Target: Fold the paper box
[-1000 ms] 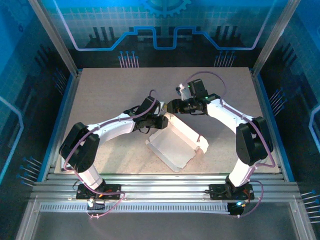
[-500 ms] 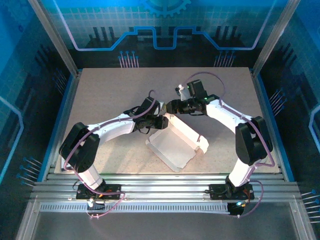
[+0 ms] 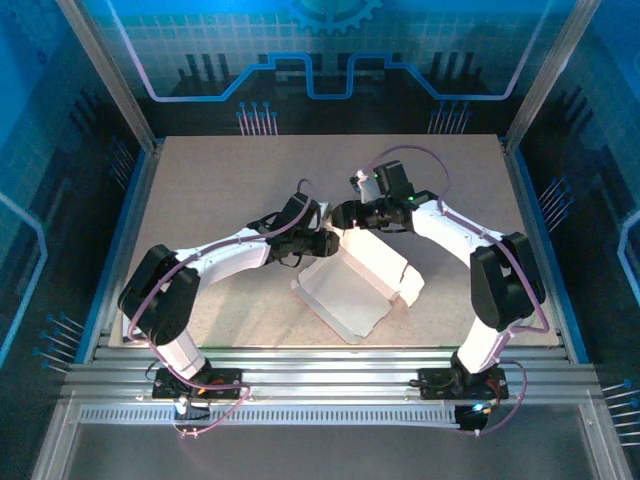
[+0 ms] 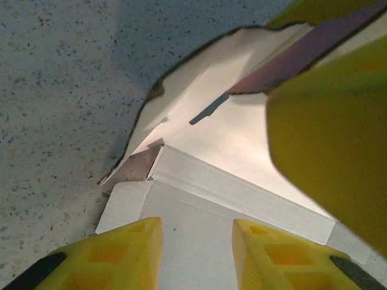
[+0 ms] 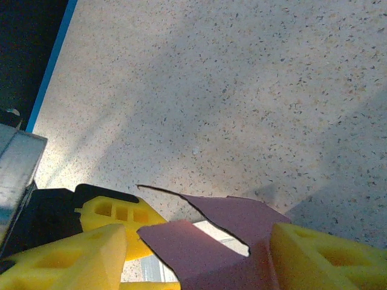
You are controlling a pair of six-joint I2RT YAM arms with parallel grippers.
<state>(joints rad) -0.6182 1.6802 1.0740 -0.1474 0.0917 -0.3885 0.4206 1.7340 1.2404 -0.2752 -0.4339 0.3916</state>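
No readable text, labels or numbers anywhere.

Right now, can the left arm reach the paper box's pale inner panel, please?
Probably yes: the left gripper hangs right over the paper box, nothing between; the right gripper sits at its far flap.

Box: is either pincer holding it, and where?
Cannot tell. A pink flap of the box stands between the fingers of the right pincer; the left pincer is open over its white inside.

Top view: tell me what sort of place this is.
Probably a robot work cell in a lab: left arm and right arm bolted to metal rails at the near edge of a speckled table, fenced by metal posts and blue circuit-pattern panels.
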